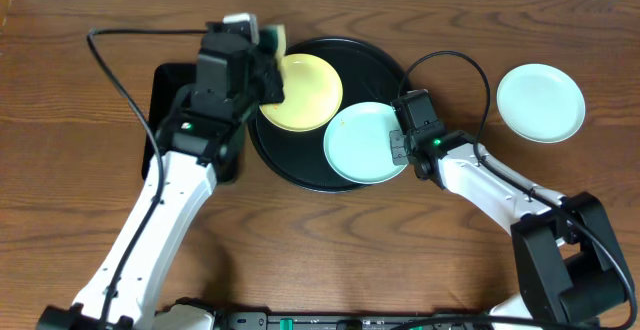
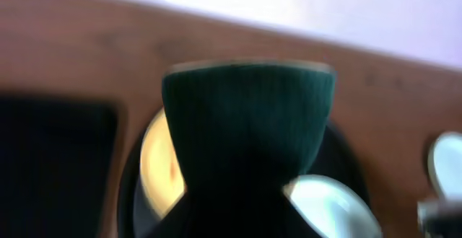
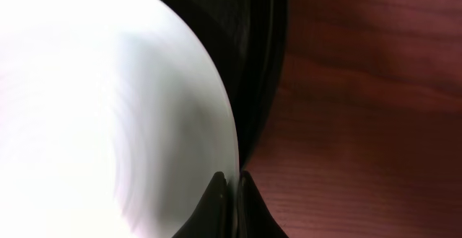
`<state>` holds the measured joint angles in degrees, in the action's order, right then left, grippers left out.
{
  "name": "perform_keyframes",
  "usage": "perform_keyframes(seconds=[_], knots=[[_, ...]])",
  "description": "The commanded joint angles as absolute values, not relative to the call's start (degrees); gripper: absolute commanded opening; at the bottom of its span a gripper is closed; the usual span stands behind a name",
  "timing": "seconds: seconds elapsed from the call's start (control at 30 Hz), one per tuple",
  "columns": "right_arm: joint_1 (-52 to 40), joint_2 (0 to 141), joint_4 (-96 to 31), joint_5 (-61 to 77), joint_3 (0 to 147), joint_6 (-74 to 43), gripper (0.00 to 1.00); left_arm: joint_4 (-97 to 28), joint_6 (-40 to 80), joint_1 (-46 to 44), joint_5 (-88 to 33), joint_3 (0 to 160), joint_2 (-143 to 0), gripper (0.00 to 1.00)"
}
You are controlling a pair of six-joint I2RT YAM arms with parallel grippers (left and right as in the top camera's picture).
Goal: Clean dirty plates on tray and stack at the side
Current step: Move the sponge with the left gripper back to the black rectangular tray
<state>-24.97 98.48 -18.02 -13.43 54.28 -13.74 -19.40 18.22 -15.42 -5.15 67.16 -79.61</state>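
Left pincer (image 1: pixel 262 52) is clamping a dark green sponge (image 2: pixel 249 112) well above the pale yellow round plate (image 1: pixel 305 95) on the large round black tray (image 1: pixel 380 75). Right pincer (image 3: pixel 231 187) is pinching the rim of a pale mint round plate (image 1: pixel 360 142) lying on the same tray. Second mint plate (image 1: pixel 540 102) is sitting on the brown wooden surface (image 1: pixel 60 220), well apart to the right.

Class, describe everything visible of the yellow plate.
The yellow plate is small, round, pale and smooth, with a shallow raised rim. It lies flat in the left of the tray. The left wrist view shows an orange smear on it. From above, the left gripper, shut on a sponge, covers its left edge. Its lower right rim appears to touch the mint plate.
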Motion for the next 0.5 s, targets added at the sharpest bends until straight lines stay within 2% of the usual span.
perform_keyframes(seconds=[0.0, 0.07, 0.23, 0.47], knots=[[-26.0, 96.5, -17.6, -13.5, 53.6, -7.2, 0.01, -24.1, 18.7, -14.7, -15.2, 67.3, -79.2, 0.08], [-26.0, 95.5, -16.7, -13.5, 53.6, -3.1, 0.01, -27.5, 18.7, -14.2, -19.4, 67.3, -79.4, 0.08], [-26.0, 92.1, -15.8, -13.5, 53.6, 5.9, 0.01, -32.0, 18.7, -13.8, -20.8, 67.3, -79.4, 0.08], [-26.0, 89.2, -18.6, -13.0, 53.6, 12.3, 0.01, -33.9, 18.7, -15.0, -33.9, 67.3, -80.8, 0.08]])
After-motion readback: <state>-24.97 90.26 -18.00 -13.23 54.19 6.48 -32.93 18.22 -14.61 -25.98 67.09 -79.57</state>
